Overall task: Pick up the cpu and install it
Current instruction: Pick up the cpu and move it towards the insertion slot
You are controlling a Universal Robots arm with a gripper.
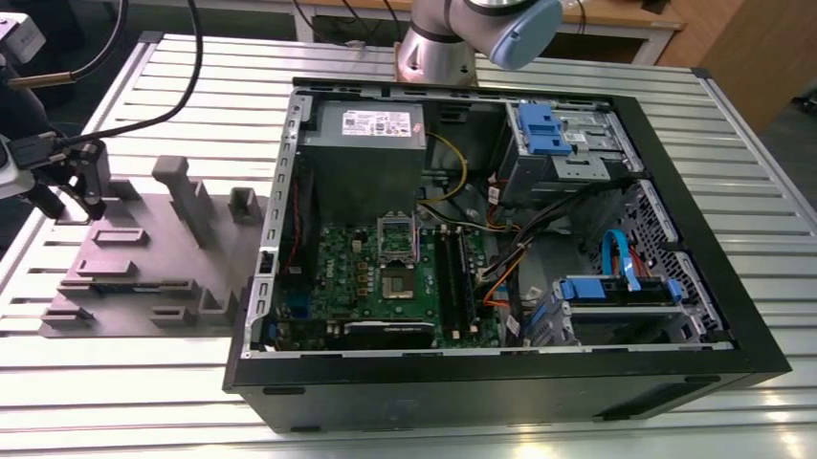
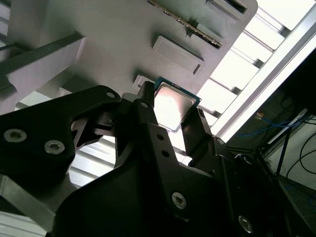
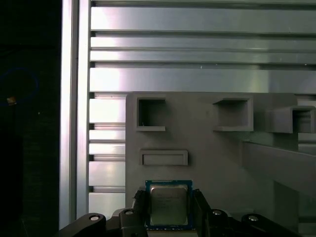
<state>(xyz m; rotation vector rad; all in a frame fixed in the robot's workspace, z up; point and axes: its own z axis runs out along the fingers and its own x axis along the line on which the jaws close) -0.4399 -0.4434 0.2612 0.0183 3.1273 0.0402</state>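
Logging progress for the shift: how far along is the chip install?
Done: the gripper is at the grey tray, jaws closed on two sides of the cpu. In hand: the pick-up; whether the cpu is lifted off the tray is unclear. Left: the install, since the cpu is far from the socket in the computer case.

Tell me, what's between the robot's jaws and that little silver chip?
Nothing. In both wrist views the jaws clasp the cpu directly by its edges.
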